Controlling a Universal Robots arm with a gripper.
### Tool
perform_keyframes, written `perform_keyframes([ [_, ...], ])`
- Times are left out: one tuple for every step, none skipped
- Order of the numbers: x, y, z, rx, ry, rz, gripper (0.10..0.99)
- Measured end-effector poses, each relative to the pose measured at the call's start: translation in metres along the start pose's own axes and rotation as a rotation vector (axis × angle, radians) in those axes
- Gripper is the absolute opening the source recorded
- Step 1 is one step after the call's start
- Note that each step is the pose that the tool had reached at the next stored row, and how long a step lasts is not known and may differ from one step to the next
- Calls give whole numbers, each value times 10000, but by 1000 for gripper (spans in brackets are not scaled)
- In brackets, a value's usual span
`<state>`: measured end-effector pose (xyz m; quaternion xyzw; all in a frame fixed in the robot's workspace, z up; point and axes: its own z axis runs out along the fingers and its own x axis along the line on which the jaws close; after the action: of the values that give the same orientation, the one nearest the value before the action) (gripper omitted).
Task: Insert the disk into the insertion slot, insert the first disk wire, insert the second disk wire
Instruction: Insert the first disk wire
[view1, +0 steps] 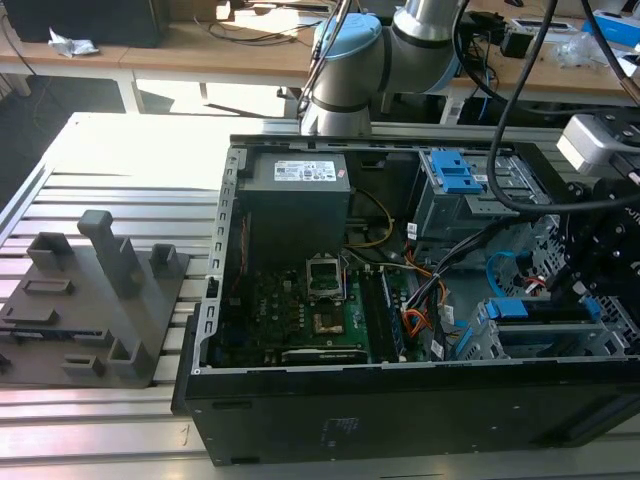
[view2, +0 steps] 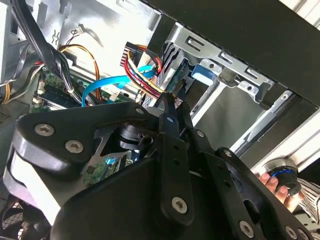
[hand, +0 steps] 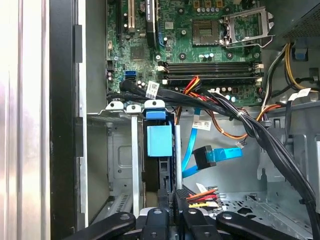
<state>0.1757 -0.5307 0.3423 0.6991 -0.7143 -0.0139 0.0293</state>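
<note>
where the exterior view's lower right holds the insertion slot (view1: 478, 335), the disk (view1: 518, 308) sits inside it, blue carrier outward. gripper (hand: 174, 197): closed on a black plug (hand: 186, 195) with red-yellow wires, just beside the disk.

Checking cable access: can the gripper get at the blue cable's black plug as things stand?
Probably yes. The black plug hangs in open space beside the drive cage, close to the gripper; the black cable bundle runs beyond it, not between.
</note>
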Motion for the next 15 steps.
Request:
perform_keyframes([
  [0,-2,6,-1,0,0,169],
  [1,-3,11,-1,1,0,169],
  [2,-5,18,-1,6,0,169],
  [6,-9,27,0,7,0,169],
  [11,-18,41,-2,2,-2,169],
  [17,-25,51,-3,4,0,169],
  [22,-32,62,-3,6,-1,169],
  [25,-36,70,-4,8,0,169],
  [27,-38,75,-5,11,1,169],
  [28,-42,87,-6,10,1,169],
  [29,-43,91,-5,10,2,169],
  [28,-43,93,-5,14,2,169],
  [28,-44,93,-5,17,1,169],
  [28,-44,93,-5,18,1,169],
  [27,-45,98,-5,6,0,169],
])
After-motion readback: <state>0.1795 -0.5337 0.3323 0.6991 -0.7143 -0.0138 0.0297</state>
